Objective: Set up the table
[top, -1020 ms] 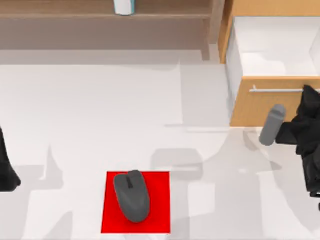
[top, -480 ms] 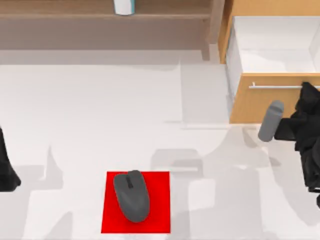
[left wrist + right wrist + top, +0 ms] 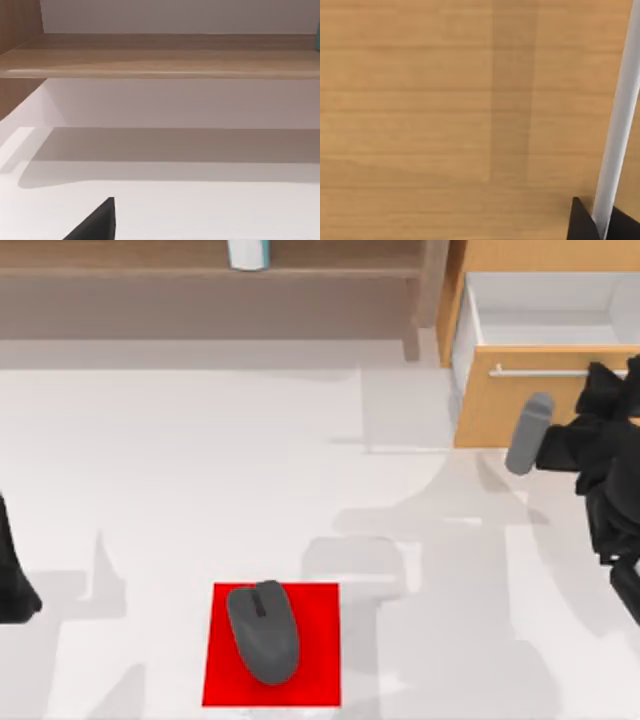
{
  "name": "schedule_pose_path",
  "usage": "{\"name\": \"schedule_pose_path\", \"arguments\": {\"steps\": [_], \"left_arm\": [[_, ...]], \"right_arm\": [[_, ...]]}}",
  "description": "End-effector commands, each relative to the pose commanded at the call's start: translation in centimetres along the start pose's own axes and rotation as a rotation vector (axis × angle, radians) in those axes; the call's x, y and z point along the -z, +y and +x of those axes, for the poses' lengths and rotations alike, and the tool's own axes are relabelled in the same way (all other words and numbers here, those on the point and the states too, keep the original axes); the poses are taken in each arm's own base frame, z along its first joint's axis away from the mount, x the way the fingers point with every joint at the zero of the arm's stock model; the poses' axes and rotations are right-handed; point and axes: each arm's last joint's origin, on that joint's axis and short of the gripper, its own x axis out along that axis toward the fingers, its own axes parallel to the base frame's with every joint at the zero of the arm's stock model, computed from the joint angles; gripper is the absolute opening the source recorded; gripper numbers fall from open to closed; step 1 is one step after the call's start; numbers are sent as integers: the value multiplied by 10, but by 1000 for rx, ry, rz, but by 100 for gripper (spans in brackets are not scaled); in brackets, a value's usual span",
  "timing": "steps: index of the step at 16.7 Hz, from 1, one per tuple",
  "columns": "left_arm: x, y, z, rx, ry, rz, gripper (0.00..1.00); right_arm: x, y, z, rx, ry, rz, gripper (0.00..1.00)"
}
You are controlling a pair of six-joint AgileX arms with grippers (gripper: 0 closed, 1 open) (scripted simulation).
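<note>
Left arm [image 3: 15, 570] is sitting parked at the left edge of the worktop [image 3: 200, 470], well apart from everything else; can't tell whether its jaws are open or closed, the left wrist view is only catching a dark tip [image 3: 95, 222] over bare white surface. That same view is looking across the worktop toward a wooden shelf [image 3: 160, 55] along the back. In the top view the shelf [image 3: 200, 260] is running along the far edge with a small white-and-teal container [image 3: 246, 252] standing on it. Toward the near edge, left of center, a red mat [image 3: 320, 650] is lying flat on the worktop with a dark grey mouse [image 3: 263, 630] resting on it, slightly angled. Further right, a light wooden drawer cabinet [image 3: 500, 260] is sitting at the back right corner, its drawer [image 3: 540, 310] standing partly open with a white interior showing. The drawer front [image 3: 490, 410] is carrying a thin silver handle bar [image 3: 535, 372]. Right gripper [image 3: 603, 380] is reaching in from the right edge, up against the drawer front at the handle; the right wrist view is showing the bar [image 3: 620, 120] running between dark fingertips [image 3: 580, 222], so the jaws are closing around the handle. A grey cylinder [image 3: 529, 433] on the arm is sticking out leftward over the drawer front's lower edge.
</note>
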Motion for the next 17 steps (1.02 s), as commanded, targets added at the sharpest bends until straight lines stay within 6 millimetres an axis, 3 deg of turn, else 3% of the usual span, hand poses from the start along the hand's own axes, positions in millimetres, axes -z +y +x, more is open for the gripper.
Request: {"name": "schedule_pose_path", "arguments": {"steps": [5, 12, 17], "left_arm": [[0, 0, 0, 0, 0, 0, 100], [0, 0, 0, 0, 0, 0, 100], [0, 0, 0, 0, 0, 0, 100]], "right_arm": [[-2, 2, 2, -11, -8, -1, 0], [-10, -3, 57, 8, -7, 4, 0], [-10, 0, 59, -5, -8, 4, 0]]}}
